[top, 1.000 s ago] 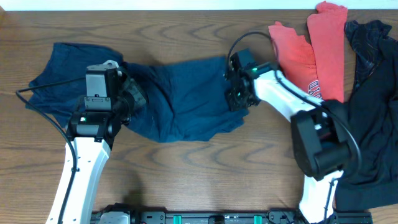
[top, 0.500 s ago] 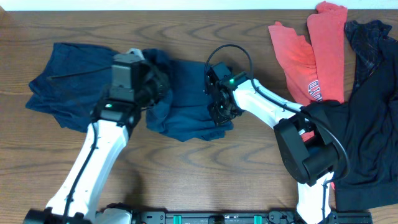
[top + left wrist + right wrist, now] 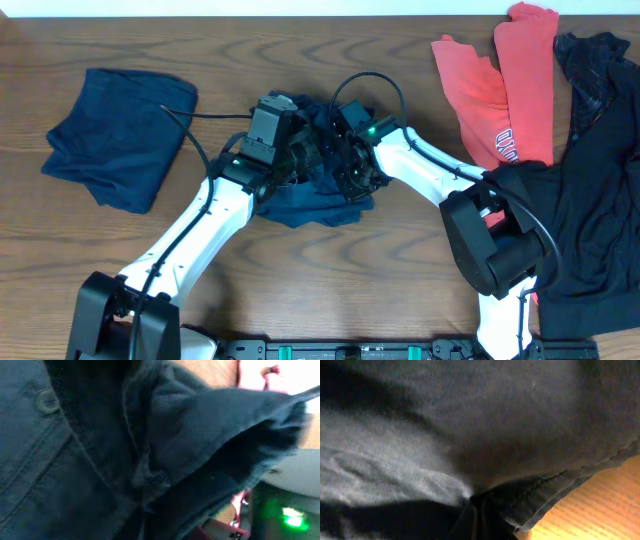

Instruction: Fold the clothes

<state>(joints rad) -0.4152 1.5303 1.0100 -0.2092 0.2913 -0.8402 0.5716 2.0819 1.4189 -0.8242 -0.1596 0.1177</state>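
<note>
Right now your left gripper (image 3: 302, 160) and right gripper (image 3: 352, 175) meet near the middle of the table (image 3: 330, 295). Both are buried in a bunched navy garment (image 3: 300, 208). Fabric fills both wrist views, with the right gripper shut and the left nearly shut. A second navy piece (image 3: 115, 135) lies folded at ten o'clock, the red shirt (image 3: 500, 90) at two, and the black garments (image 3: 595, 160) at three.

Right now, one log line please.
left gripper, right gripper: both at bunched navy garment, left nearly shut, right shut | navy piece: left | red shirt, black garments: right, unfolded
</note>
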